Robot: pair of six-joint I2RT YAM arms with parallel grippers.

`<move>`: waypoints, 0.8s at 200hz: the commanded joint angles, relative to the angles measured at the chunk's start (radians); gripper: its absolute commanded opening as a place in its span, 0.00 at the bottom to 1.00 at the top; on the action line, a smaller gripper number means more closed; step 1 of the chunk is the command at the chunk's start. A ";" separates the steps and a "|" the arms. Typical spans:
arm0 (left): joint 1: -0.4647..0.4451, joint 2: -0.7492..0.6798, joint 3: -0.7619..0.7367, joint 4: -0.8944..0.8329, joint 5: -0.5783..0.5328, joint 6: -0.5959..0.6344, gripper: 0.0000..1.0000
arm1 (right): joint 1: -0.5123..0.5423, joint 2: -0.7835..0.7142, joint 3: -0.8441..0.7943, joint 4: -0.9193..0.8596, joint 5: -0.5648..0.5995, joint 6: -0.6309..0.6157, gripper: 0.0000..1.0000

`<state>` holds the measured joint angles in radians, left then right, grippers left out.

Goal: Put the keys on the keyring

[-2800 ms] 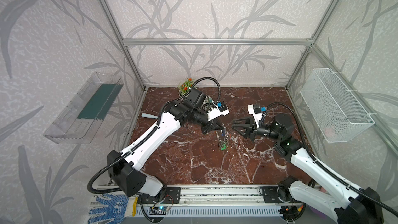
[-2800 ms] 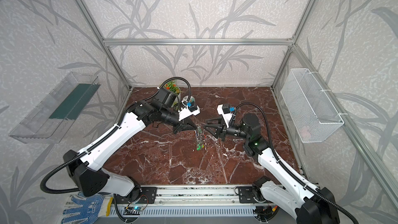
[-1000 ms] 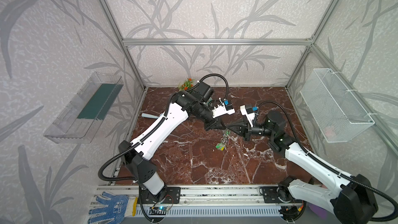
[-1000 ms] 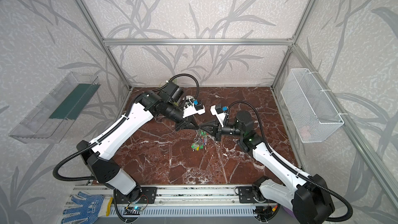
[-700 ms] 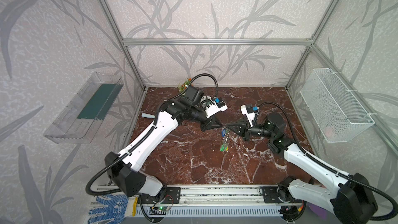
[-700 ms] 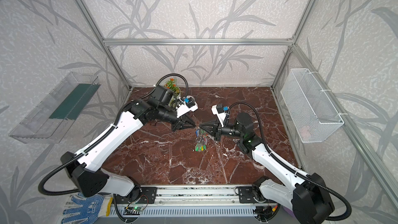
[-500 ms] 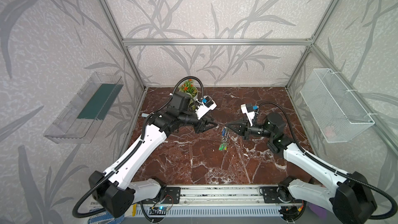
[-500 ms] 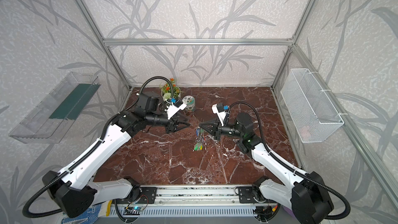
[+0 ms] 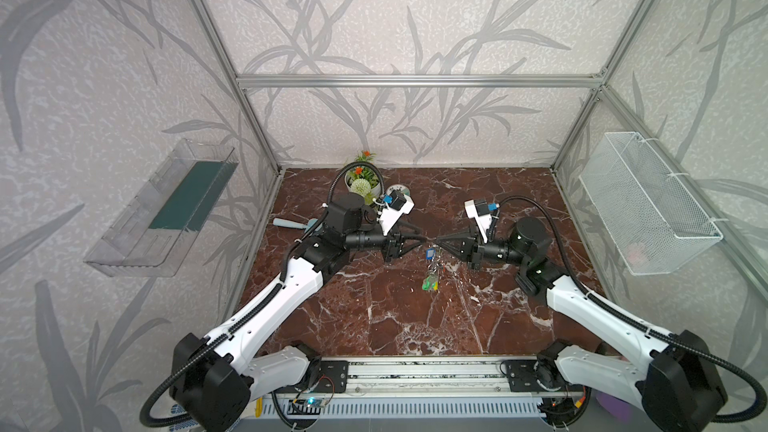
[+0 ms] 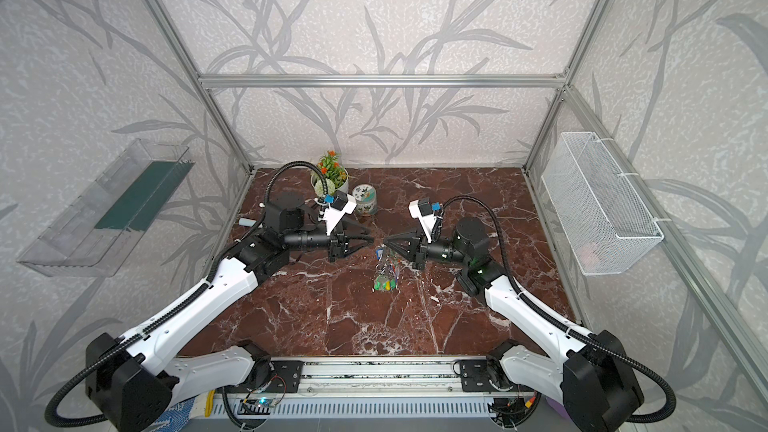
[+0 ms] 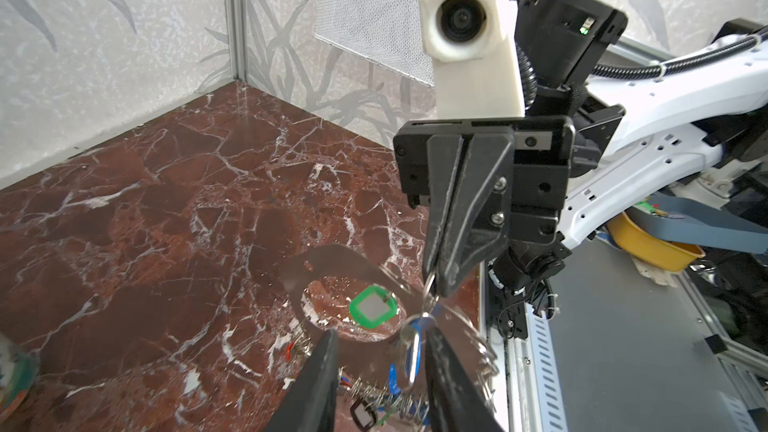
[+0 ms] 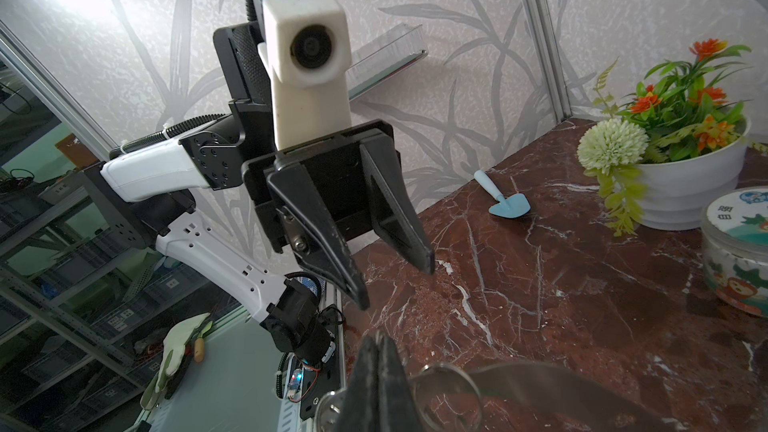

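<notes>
Over the middle of the worktop (image 9: 374, 317), between the arms: we see the keyring (image 11: 332, 261), a flat grey plate, dangling tilted from the right hand (image 9: 439, 240).
Right hand: pressed together, tips pinching a small ring on the keyring's edge.
Left hand (image 12: 395, 286): spread, nothing between its fingers; it faces the right hand tip to tip, close but apart, just left of the keyring.
Keys (image 10: 386, 272): bunched below the right hand; the green key (image 11: 372, 308) shows through the plate's hole, the blue key (image 9: 429, 254) hangs nearest the pinch.
Contact with worktop: we cannot tell.
</notes>
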<state>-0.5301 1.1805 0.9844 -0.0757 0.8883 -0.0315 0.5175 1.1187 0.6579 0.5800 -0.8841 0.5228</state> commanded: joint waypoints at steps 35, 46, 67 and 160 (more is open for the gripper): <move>-0.045 0.036 0.007 0.030 0.093 -0.007 0.28 | 0.003 0.005 0.042 0.087 -0.026 0.010 0.00; -0.049 0.038 0.008 0.027 0.090 -0.003 0.26 | 0.001 0.007 0.045 0.088 -0.026 0.009 0.00; -0.054 0.047 0.011 0.016 0.095 0.002 0.24 | 0.002 0.013 0.044 0.098 -0.026 0.014 0.00; -0.056 0.076 0.018 -0.009 0.068 -0.009 0.28 | 0.002 0.012 0.048 0.110 -0.027 0.020 0.00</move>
<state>-0.5835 1.2472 0.9848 -0.0750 0.9554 -0.0383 0.5175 1.1450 0.6586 0.5865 -0.8989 0.5323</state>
